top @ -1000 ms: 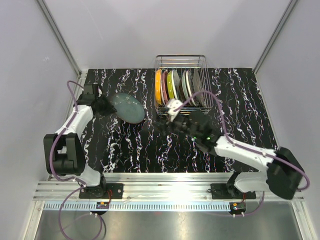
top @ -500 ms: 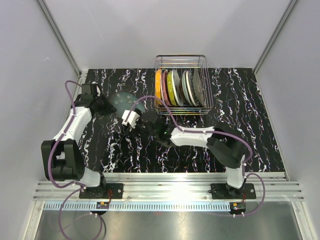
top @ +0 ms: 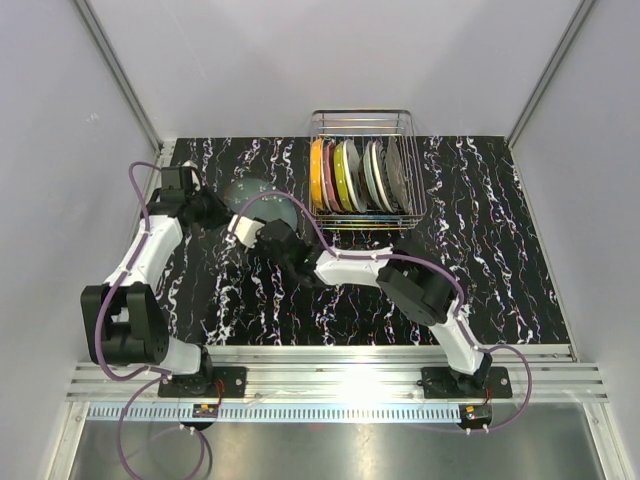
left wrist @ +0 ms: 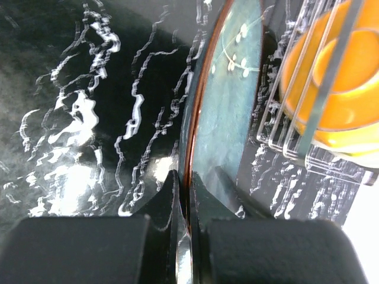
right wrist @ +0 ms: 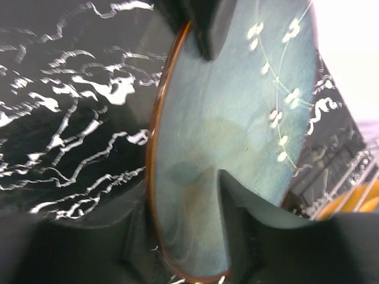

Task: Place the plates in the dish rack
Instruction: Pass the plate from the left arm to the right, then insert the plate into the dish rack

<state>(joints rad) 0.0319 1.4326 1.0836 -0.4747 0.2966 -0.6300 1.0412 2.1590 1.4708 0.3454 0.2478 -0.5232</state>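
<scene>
Swinging across from the front of the dish rack (top: 362,115) over the last second, the right arm now reaches to the far-left part of the counter (top: 480,250), where the left arm already has the teal plate (top: 258,195).

That plate is lifted off the counter and tilted on edge, just left of the rack, which stands at the middle of the far edge. The left claw (left wrist: 188,183) is clenched on the plate's rim, one finger on each face. The right claw (right wrist: 186,207) straddles the rim at another spot, with one finger (right wrist: 237,201) over the glazed face and the other behind. Whether it has clamped down or only brackets the plate, I cannot tell. This looks like a handover from left to right.

Six or so plates (top: 360,175) stand upright in the rack, an orange plate (left wrist: 331,89) at its left end, close to the teal one in the left wrist view.

Timing is the main hazard. If the left claw lets go before the right one bites firmly, the plate can pivot in a loose pinch and drop onto the counter. If both stay clamped while either arm moves, the rim gets twisted between them and may slip or chip. The rack wires and the orange plate sit near enough that a careless swing could strike them. With the rack this full, the remaining slot is probably narrow, so a tilted entry could jam against a neighbouring plate.
</scene>
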